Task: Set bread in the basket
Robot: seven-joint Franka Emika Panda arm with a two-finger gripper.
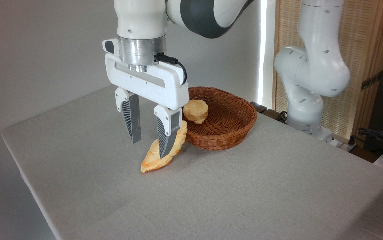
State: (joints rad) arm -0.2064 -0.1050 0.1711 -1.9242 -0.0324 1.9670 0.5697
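The gripper (149, 140) hangs with its fingers spread, nothing pinched. Just right of it the bread (154, 159) lies on the table (244, 186), its far tip seemingly against the basket (236, 128), where a small bun (195, 111) sits. It should centre across the loaf's middle, then drop straight before closing.

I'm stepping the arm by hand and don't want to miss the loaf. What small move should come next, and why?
Probably shift the gripper toward the bread, then lower. Its jaws are open and above the table, with one finger in front of the loaf, which lies outside the basket, so nothing is gripped yet.
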